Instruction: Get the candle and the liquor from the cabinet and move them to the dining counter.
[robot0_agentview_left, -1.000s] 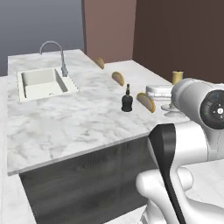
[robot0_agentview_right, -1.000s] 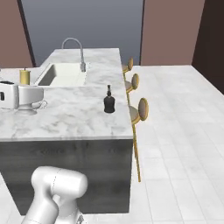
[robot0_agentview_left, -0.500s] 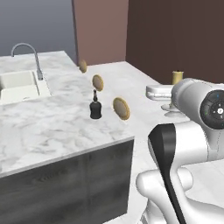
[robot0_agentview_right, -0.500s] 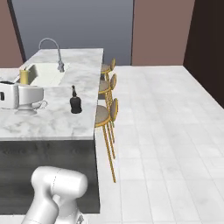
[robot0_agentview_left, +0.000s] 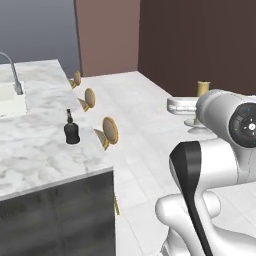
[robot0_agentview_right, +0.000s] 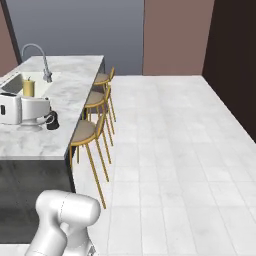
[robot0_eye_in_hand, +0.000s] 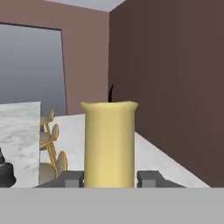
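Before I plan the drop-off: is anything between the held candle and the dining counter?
Yes, the round tan stools. The claw holds the candle over open floor; the dining counter lies beside it, carrying the liquor near its edge.

1. The slim yellowish-tan waxy candle (robot0_eye_in_hand: 109, 144) looks matt and smooth, with a thin black wick.
2. The squat black liquor bottle (robot0_agentview_left: 72, 131) has a dull sheen (glass or plastic, hard to tell).
3. The large white grey-veined marble dining counter (robot0_agentview_left: 35, 150) appears polished and smooth.
4. The curved silvery faucet (robot0_agentview_right: 39, 57) reads as brushed metal.
5. The round tan stools (robot0_agentview_right: 88, 131) have slim golden metal legs and matt seats.
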